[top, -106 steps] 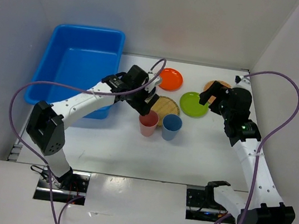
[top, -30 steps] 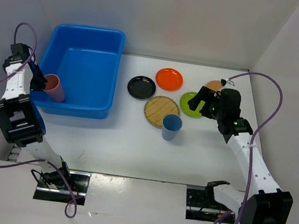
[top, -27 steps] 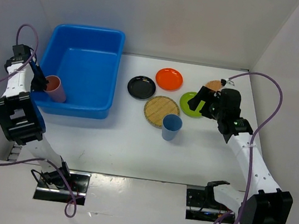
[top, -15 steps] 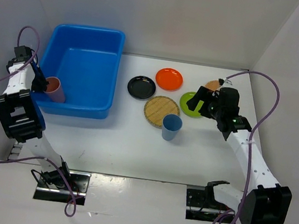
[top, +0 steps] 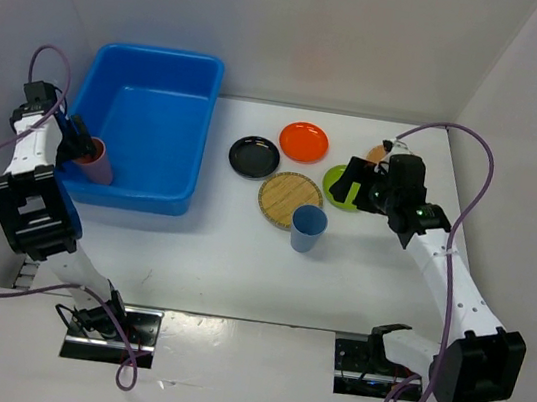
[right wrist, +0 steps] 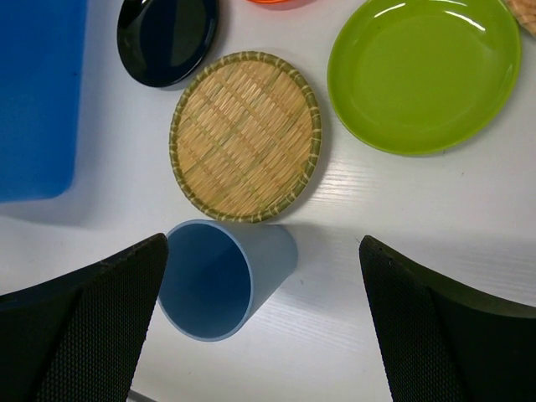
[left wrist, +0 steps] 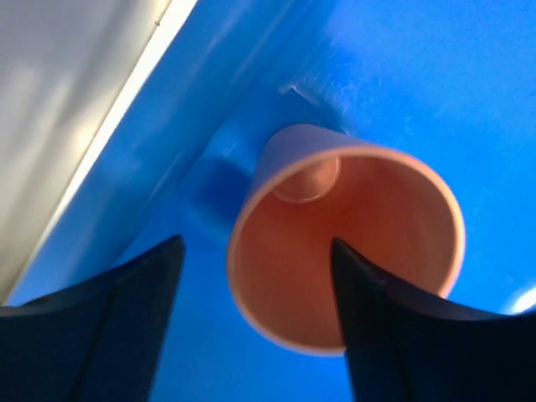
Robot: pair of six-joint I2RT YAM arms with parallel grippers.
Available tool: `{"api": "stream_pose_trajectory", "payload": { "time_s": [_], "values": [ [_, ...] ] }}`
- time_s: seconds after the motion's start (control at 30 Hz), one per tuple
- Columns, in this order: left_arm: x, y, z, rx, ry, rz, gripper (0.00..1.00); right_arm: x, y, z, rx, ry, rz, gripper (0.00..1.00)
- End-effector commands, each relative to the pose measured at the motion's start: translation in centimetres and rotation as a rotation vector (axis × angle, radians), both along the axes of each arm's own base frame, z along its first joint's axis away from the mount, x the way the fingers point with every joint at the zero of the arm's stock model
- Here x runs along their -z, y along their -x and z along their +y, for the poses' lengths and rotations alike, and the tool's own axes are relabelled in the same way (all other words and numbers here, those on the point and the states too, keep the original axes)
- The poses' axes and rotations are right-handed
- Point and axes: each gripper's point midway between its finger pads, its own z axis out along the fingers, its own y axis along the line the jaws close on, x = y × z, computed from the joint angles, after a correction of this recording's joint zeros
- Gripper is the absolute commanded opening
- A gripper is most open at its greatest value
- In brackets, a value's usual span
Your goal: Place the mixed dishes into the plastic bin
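The left gripper stood with its jaws apart inside the plastic bin, at the bin's near left corner. The near wall of the pink cup sat between the two fingers. We observed a strip of blue bin between the outer finger and the cup wall, while the inner finger crossed the cup's mouth; no clamping was visible. The pink cup stood upright, its base on the bin floor and its mouth facing the wrist camera. The right gripper was spread to its full width and held nothing. In its wrist view it hung above the blue cup, with one finger on each side of the cup and both well clear of it. The blue cup stood upright on the table, at the near edge of a tan woven plate; we could not determine whether the two touched. The lime green plate lay to the right of the woven plate, and the black plate lay beyond it towards the bin. The orange plate lay farther back, between the black and lime green plates. A second tan woven plate lay behind the right arm and was largely hidden by it. All five plates and the blue cup rested on the table, outside the bin.
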Motion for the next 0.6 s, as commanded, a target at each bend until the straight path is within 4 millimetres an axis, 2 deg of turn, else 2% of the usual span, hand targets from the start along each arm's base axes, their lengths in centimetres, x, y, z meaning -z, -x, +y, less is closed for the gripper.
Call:
{"api": "stream_pose_trajectory", "payload": {
  "time_s": [0.0,0.13,0.17,0.23,0.3,0.37,0.43,0.47,0.53,0.57],
  "values": [
    [-5.3,-0.3,0.5,-0.007,-0.068,-0.11,0.82,-1.7,0.0,1.0,-0.044,0.002,-0.032,0.99],
    [-9.9,-1.0,0.2,0.011,-0.11,-0.204,0.9,-2.2,0.2,1.2,-0.052,0.011,-0.046,0.99],
    [-11.9,-1.3,-0.2,0.022,-0.131,-0.245,0.9,-2.2,0.3,1.4,-0.054,0.017,-0.047,0.99],
    [-14.0,-1.4,-0.7,0.037,-0.147,-0.289,0.91,-1.8,0.3,1.2,-0.046,0.024,-0.039,0.99],
    [-17.2,-1.4,-1.4,0.054,-0.177,-0.365,0.94,-1.6,0.5,1.0,-0.034,0.025,-0.026,0.99],
    [-19.9,-1.6,-3.7,0.117,-0.179,-0.442,0.96,-0.8,0.7,0.7,-0.022,0.039,-0.007,0.97],
    [-21.6,-2.2,-6.9,0.255,-0.13,-0.51,1.0,-0.7,0.9,0.6,-0.022,0.042,0.004,0.92],
    [-21.9,-2.4,-9.3,0.342,-0.093,-0.531,1.0,-0.7,1.0,0.9,-0.034,0.034,0.006,0.91],
    [-23.2,-2.7,-15.6,0.561,0.01,-0.605,1.0,-0.4,1.2,1.6,-0.061,0.025,0.019,0.9],
    [-23.1,-2.9,-17.6,0.62,0.042,-0.615,1.0,-0.4,1.3,1.9,-0.072,0.025,0.019,0.9]
  ]
}}
